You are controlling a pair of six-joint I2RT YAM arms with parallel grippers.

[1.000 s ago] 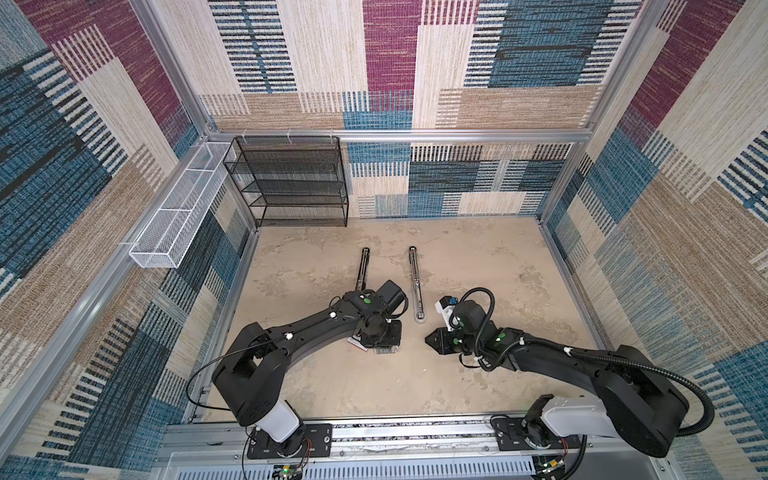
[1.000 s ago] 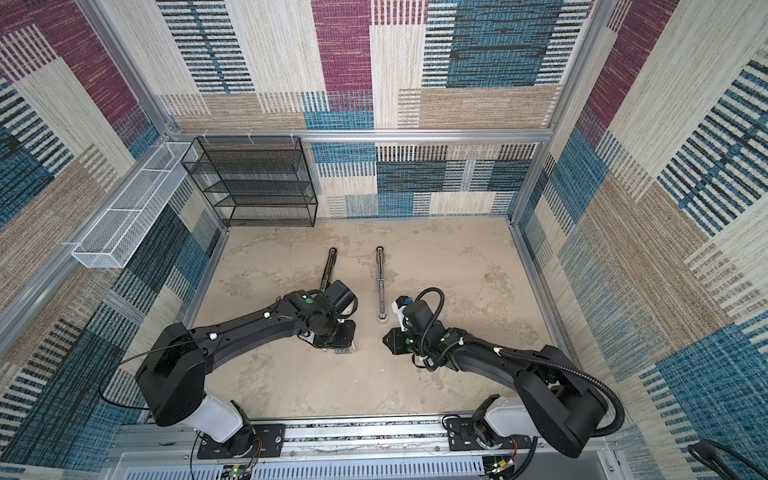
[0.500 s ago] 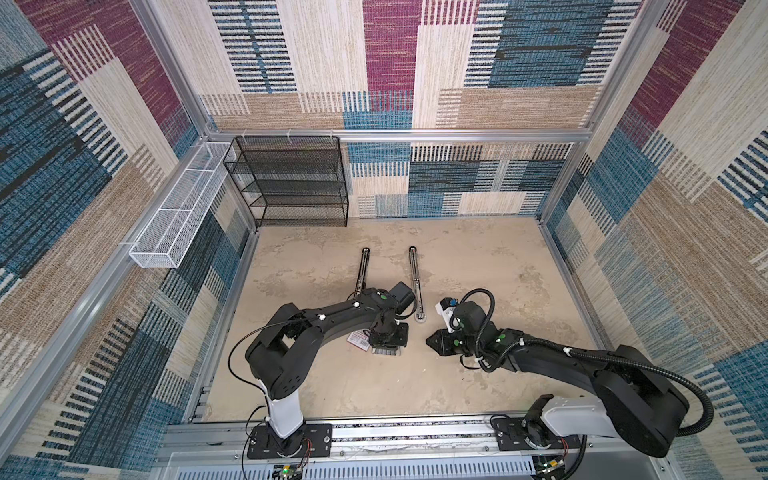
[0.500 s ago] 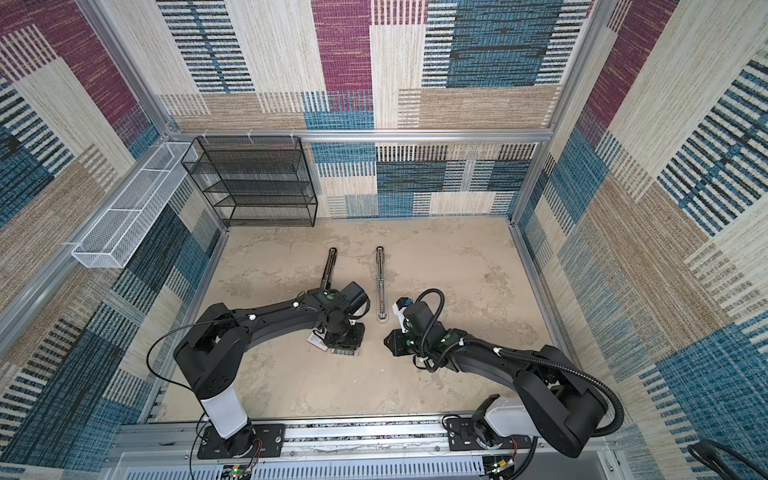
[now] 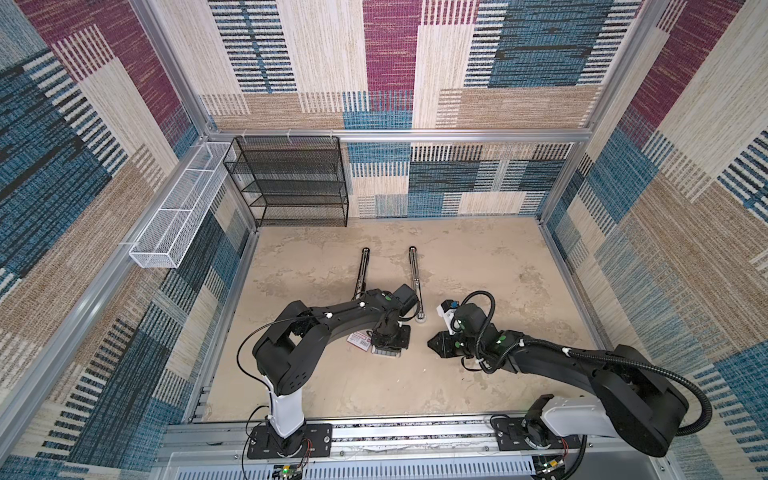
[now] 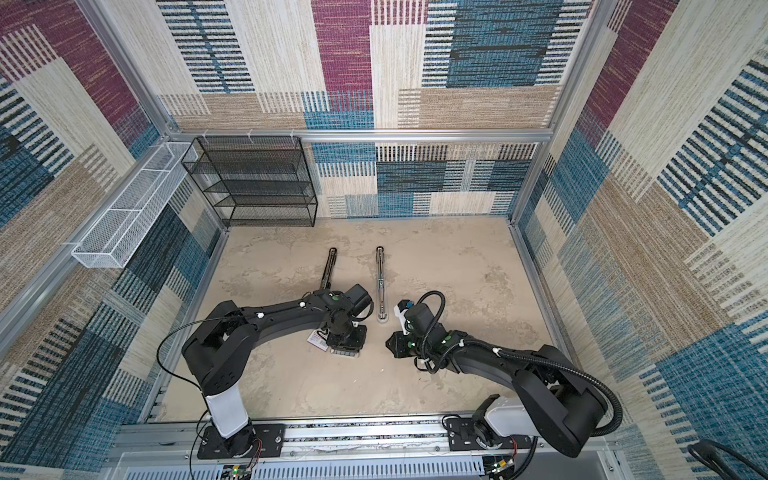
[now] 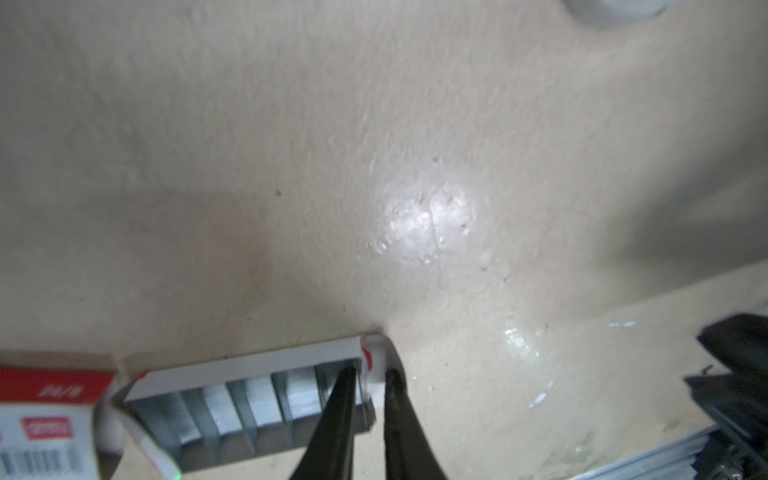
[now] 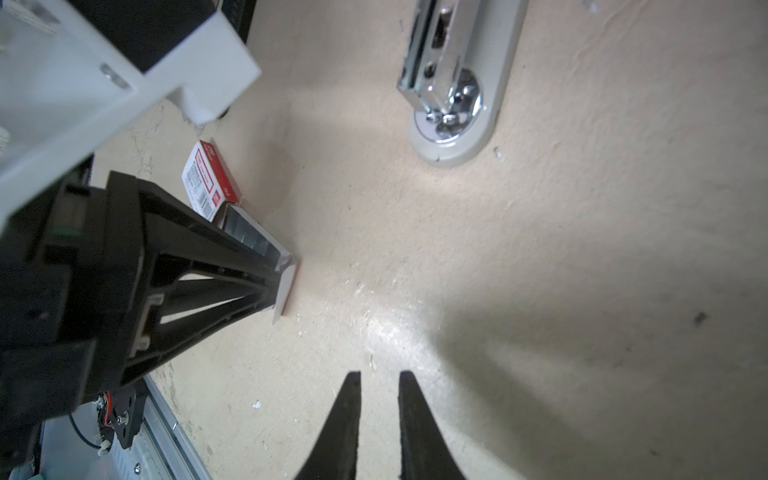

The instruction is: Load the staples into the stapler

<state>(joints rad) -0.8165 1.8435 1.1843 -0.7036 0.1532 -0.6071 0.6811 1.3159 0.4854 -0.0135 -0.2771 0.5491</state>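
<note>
Your left gripper [image 7: 369, 372] straddles end wall of white tray [image 7: 249, 365] of grey staples [image 7: 257, 399], grip unclear; right gripper [image 8: 379, 376] ajar, empty. Red-labelled white box [image 7: 50, 415]: "24/6".

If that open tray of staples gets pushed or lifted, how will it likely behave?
The staple tray looks like thin card, so its walls would probably flex under a pinch. The staples lie in separate strips, so tilting would likely spill them. Flat on the table, it should slide, not roll.
</note>
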